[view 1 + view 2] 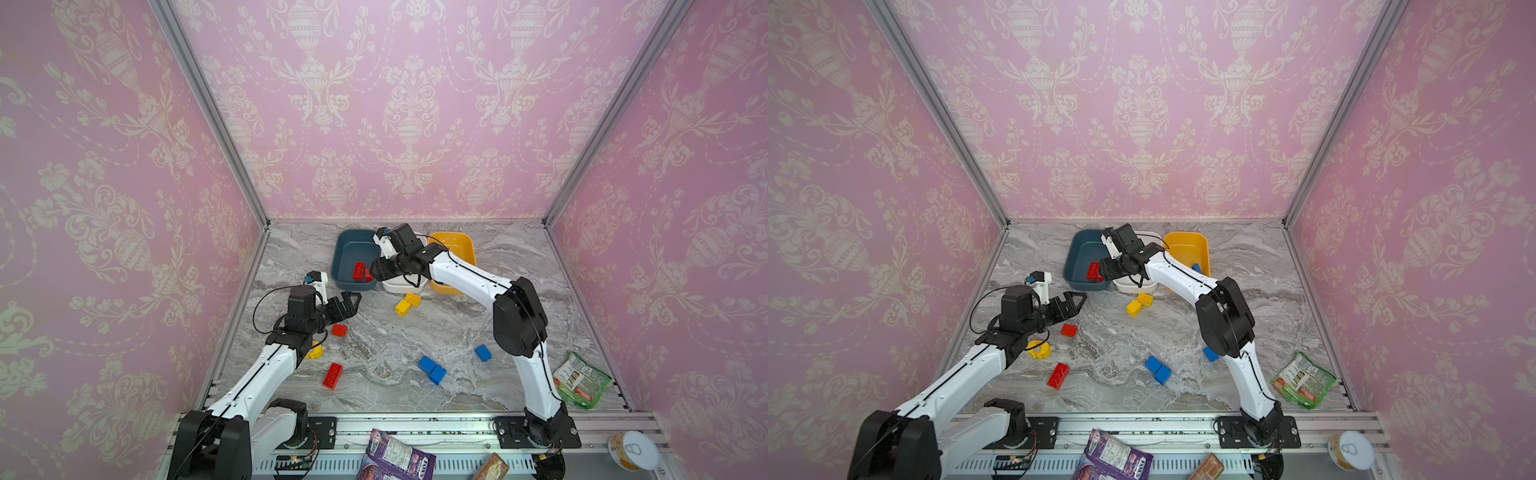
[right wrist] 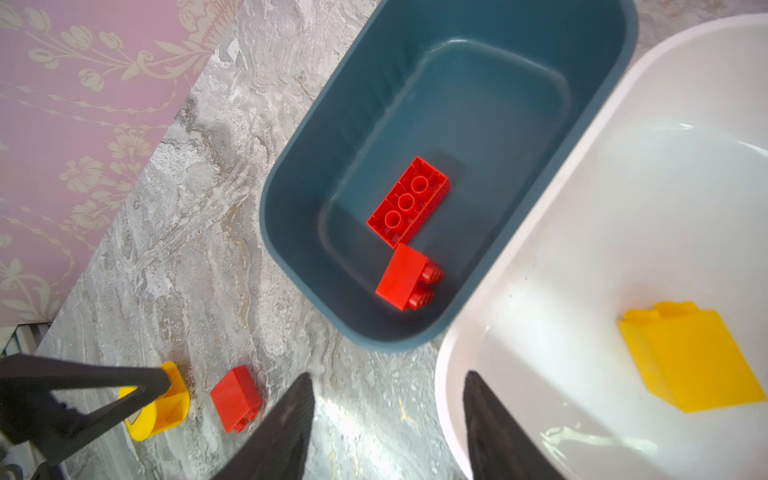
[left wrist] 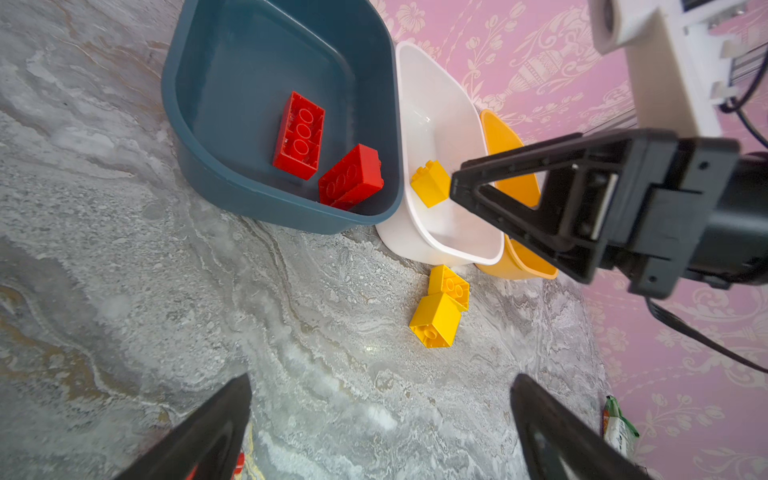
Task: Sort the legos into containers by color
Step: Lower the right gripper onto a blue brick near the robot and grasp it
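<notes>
Small red studded plastic brick [image 1: 339, 330] lies just beside wide-spread, empty left gripper [image 3: 381, 376], the nearer arm; right gripper [image 2: 388, 374], parted, empty, hangs over white rounded plastic tub [image 2: 602, 187].

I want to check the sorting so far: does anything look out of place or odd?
Nothing is spilled or damaged. Tub colours do not match contents: red bricks lie in the teal tub, a yellow brick in the white tub. A green snack packet lies askew at the table's front right corner.
</notes>
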Robot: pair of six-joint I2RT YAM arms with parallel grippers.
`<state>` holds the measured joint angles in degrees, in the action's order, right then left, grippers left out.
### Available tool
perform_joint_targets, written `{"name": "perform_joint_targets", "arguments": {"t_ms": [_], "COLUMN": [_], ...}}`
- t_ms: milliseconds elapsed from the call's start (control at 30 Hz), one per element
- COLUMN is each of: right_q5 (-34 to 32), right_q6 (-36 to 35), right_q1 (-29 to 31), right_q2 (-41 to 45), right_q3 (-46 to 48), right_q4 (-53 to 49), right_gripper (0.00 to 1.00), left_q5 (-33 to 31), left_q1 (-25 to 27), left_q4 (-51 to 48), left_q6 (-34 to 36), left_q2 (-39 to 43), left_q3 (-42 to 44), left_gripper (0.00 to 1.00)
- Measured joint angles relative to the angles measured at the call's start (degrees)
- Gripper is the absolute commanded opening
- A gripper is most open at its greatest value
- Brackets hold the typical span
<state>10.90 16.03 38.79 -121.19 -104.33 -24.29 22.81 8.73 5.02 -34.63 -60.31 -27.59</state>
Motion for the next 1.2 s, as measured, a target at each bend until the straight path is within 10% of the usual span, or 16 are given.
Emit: {"name": "perform_joint_targets", "arguments": {"t_ms": [600,1200], "right_q5": [-1.27,-7.56], "right_q6": [-2.99,-9.22], "right_q1": [0.46,12.09], "right_q2": [25.46,28.28], "right_q3": [32.24,40.46], "right_q4": [-2.1,-14.53], "right_gripper": [0.73,0.73], "left_q5": [0.02,0.04], "left_q1": [0.0,0.0], "left_q4": [1.25,2.45], "left_q6": [-0.02,-0.02], "left_q2": [-2.8,-4.35], "left_q3": [-0.74,-0.76], "left_gripper": [0.99,0.99]}}
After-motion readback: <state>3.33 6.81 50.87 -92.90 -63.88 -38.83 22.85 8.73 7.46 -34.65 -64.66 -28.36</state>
